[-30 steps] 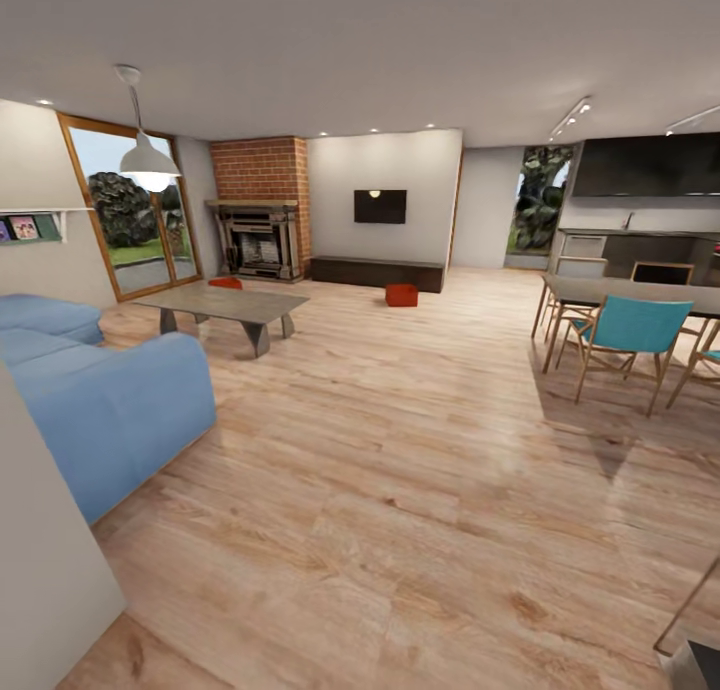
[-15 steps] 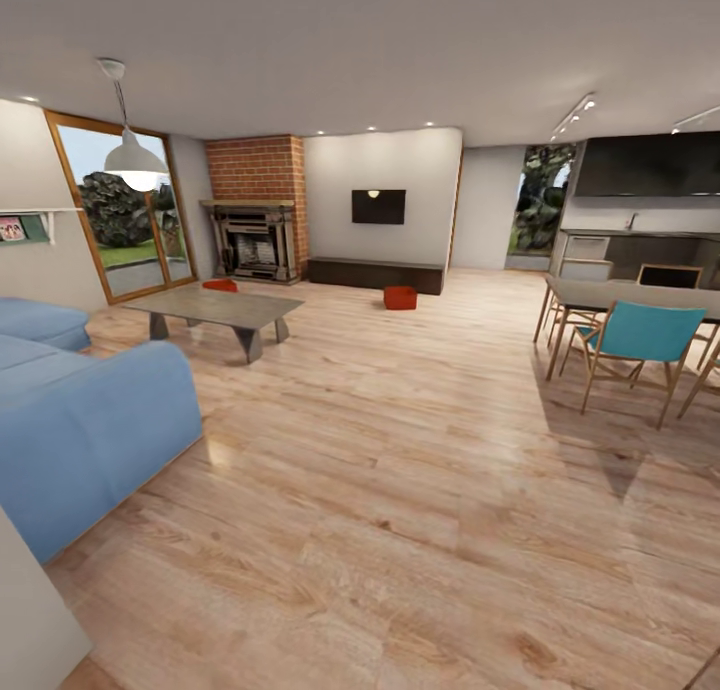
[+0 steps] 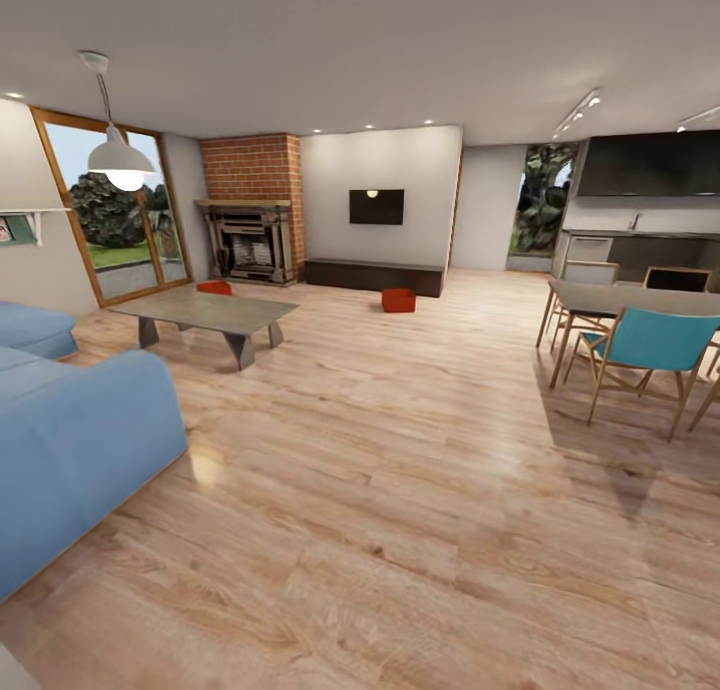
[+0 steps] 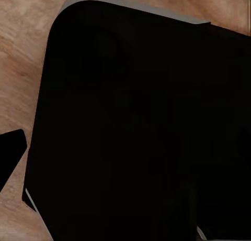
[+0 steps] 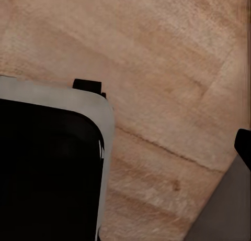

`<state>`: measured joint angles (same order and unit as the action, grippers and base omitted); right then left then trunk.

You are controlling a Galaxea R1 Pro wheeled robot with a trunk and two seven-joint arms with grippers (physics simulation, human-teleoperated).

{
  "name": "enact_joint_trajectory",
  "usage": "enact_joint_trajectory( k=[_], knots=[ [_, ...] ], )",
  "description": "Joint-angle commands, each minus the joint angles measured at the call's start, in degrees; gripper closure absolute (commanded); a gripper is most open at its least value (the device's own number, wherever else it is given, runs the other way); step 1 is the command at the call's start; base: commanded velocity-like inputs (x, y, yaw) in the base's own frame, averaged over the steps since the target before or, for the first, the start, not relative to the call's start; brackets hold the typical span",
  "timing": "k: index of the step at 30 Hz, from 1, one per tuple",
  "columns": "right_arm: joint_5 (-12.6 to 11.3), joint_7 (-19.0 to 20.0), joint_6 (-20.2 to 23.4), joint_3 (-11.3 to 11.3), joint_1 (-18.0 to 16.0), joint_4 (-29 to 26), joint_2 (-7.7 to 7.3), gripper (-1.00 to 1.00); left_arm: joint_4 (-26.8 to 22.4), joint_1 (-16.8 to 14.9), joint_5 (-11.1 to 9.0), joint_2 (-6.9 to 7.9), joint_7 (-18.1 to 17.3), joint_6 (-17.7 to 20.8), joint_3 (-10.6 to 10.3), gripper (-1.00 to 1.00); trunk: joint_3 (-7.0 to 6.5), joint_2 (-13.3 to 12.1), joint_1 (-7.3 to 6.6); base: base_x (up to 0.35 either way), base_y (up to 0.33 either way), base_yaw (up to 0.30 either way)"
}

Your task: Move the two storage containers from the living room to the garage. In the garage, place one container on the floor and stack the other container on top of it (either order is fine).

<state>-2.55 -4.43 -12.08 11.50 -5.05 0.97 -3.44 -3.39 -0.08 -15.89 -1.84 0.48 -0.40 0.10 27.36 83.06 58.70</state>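
Observation:
Two orange-red storage containers stand on the living room's light wood floor. One container [image 3: 399, 300] sits in the open in front of the long low dark bench [image 3: 375, 275] under the wall TV. The other container [image 3: 214, 288] is partly hidden behind the far edge of the grey coffee table [image 3: 205, 313], near the brick fireplace [image 3: 251, 210]. Both are far from me, across the room. In the left wrist view a dark fingertip [image 4: 11, 152] shows over the floor beside the robot's black base [image 4: 136, 126]. A dark fingertip [image 5: 243, 144] also shows in the right wrist view.
A blue sofa [image 3: 70, 440] fills the near left. A dining table [image 3: 640, 298] with teal chairs [image 3: 645, 345] stands at the right, with dark kitchen cabinets behind it. A pendant lamp [image 3: 118, 155] hangs at the left by the glass doors. A wide stretch of plank floor leads to the containers.
The whole picture has shifted: the camera has moved forward into the room, so the sofa slid left and down. Nothing in the room itself has moved.

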Motion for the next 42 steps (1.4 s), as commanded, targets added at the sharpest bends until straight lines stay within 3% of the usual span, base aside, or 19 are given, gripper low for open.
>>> enact_joint_trajectory(
  k=[1, 42],
  knots=[
    [-0.26, -0.15, -0.22, 0.47, -0.05, 0.12, 0.01, -1.00, -0.04, -0.01, -0.28, -0.01, 0.05, -0.04, -0.01, -1.00, 0.05, 0.02, 0.03, 0.322, -0.103, 0.000],
    [0.35, -0.23, 0.04, 0.55, 0.01, 0.10, 0.01, -1.00, -0.04, -0.01, -0.28, 0.05, 0.05, 0.05, -0.01, -1.00, 0.05, 0.02, 0.03, 0.322, -0.101, 0.000]
  ],
)
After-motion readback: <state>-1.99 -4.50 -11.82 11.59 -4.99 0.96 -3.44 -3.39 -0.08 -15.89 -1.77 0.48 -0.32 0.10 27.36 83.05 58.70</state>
